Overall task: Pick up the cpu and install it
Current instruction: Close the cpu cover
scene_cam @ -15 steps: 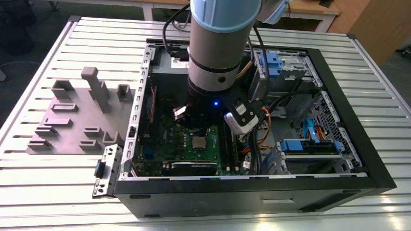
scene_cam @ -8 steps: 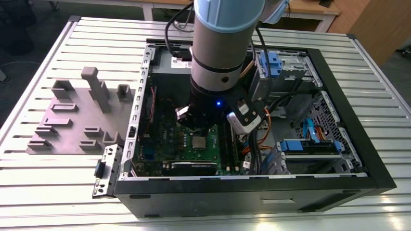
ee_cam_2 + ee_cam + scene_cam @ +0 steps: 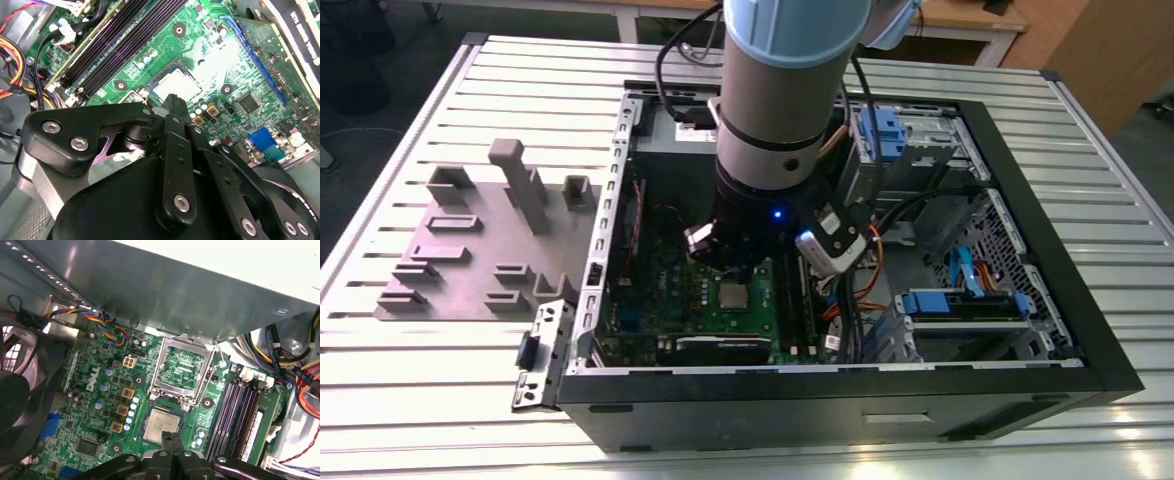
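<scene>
Currently your tool [image 3: 172,440] hangs inside the open computer case [image 3: 854,415], directly over the cpu [image 3: 160,425]. Its fingers are drawn together to a narrow point and you can see nothing gripped between them. In both wrist views that point sits at the edge of the cpu [image 3: 176,86]; whether it touches the chip you cannot tell.

The cpu lies flat on the green motherboard [image 3: 100,390] with its silver top facing up, in a dark square seat. Just beside it the metal socket frame [image 3: 158,365] stands swung open, and green board shows through its window. Dark memory slots [image 3: 235,410] run along the far side of the cpu from a black fan [image 3: 15,390].

From the exterior view you see the arm reaching straight down into the case, with the tool [image 3: 728,275] just above the cpu [image 3: 735,296]. The case rests on the slatted desk [image 3: 454,400], and a grey fixture plate [image 3: 467,250] lies at the exterior view's left.
</scene>
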{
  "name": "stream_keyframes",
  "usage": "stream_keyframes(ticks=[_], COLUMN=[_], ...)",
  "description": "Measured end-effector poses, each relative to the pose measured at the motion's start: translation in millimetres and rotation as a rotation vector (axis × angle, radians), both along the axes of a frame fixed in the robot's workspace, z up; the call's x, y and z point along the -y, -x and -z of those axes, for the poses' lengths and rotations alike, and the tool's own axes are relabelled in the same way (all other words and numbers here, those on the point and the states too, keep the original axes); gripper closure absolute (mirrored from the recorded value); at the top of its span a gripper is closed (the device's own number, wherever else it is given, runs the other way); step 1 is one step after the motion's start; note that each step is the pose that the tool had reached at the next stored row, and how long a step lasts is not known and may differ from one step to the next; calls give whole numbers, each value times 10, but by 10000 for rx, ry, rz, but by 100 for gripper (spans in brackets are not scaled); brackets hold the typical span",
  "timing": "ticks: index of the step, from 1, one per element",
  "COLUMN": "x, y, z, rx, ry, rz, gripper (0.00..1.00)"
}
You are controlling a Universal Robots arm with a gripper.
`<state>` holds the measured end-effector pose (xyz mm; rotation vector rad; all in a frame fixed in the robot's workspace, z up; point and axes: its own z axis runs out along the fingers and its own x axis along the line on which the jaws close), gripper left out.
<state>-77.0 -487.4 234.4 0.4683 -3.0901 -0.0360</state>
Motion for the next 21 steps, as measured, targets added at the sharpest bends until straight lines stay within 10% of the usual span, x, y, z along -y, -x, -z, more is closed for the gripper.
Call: stream_keyframes(ticks=[8, 21], x=[0, -8], y=[0, -21], z=[0, 3], rx=[0, 1], ry=[0, -1], rz=[-42, -1611], gripper=[89, 89])
